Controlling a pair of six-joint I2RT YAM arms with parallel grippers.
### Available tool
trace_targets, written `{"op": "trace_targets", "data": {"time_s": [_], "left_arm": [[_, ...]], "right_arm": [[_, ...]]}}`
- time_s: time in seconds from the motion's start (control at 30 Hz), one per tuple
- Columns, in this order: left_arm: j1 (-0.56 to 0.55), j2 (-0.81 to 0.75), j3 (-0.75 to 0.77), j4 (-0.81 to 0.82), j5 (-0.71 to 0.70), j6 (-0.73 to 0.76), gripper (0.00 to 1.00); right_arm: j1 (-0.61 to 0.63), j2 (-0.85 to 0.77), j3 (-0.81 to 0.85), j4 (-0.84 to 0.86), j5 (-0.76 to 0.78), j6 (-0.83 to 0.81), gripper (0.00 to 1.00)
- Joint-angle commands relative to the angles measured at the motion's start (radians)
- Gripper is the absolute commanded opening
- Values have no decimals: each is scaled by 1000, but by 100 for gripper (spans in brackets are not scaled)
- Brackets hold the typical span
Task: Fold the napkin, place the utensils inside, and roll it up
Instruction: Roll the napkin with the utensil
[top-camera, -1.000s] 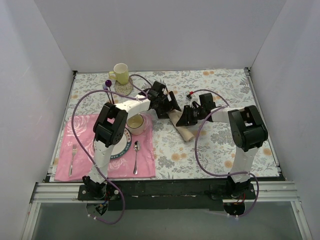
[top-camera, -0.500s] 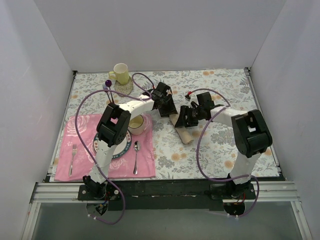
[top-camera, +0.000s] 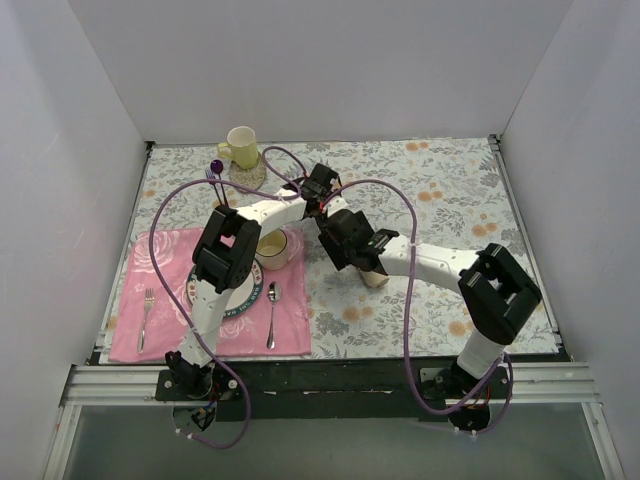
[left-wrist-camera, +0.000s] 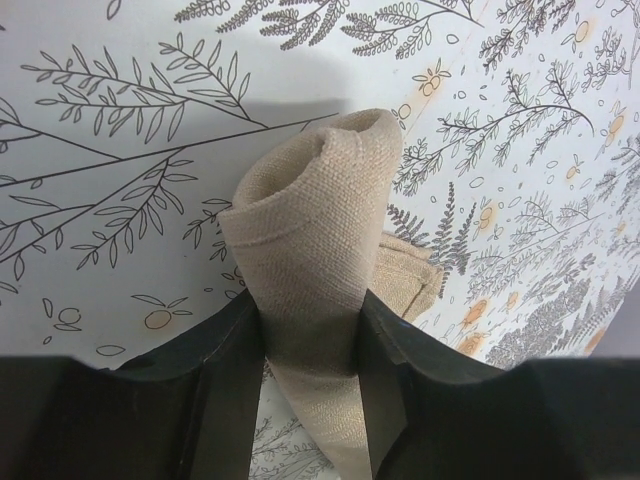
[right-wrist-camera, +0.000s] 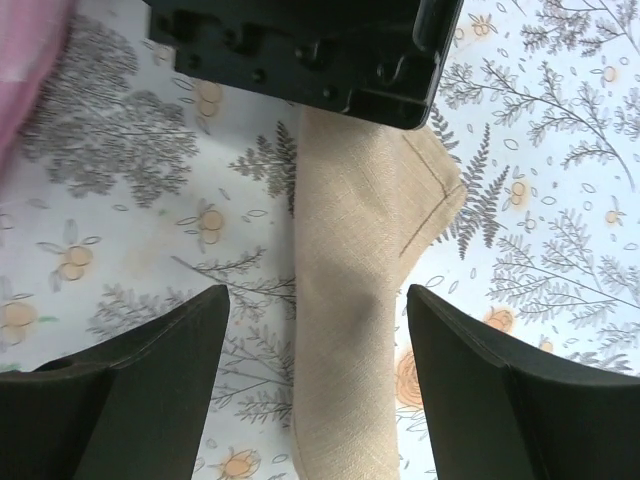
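my left pincer (left-wrist-camera: 310, 325) pinching the rolled napkin (left-wrist-camera: 315, 220) | my right pincer (right-wrist-camera: 318, 305) spread above same napkin

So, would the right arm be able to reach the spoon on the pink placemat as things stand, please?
Probably yes: the right gripper is open and empty over the napkin, and the spoon lies uncovered on the placemat, with bare tablecloth between. The left arm stands close beside it.
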Motion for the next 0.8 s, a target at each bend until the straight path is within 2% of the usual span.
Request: {"op": "trace_targets", "data": {"time_s": [0.0,0.2,0.3,0.33,0.37,0.47,0.5,0.53,0.63,0.77], "left_arm": [[4,10,-7,-43,36,-4,37],[8,13,-12,-39,68,-12,37],[11,9,-9,-38,66,-10,37],[13,7,-7,-38,71,-9,37],[13,7,-7,-36,72,-9,38],[19,1,-10,-35,80,-7,49],[23,-7,-12,-33,78,-9,59],[26,-10,-13,-33,80,-7,63],[43,-33,-9,-24,82,-9,73],[60,-54,5,-23,95,-9,81]], "right_arm": [[12,70,47,22,187,-63,80],[12,133,43,89,153,-103,76],[8,145,37,109,155,-99,66],[3,143,34,116,154,-95,58],[-1,143,29,128,141,-94,54],[-27,134,9,139,95,-72,42],[-32,131,-2,140,83,-69,39],[-43,120,-6,142,71,-62,35],[-78,85,-38,154,-29,-33,33],[-152,33,-98,189,-255,16,31]]}}
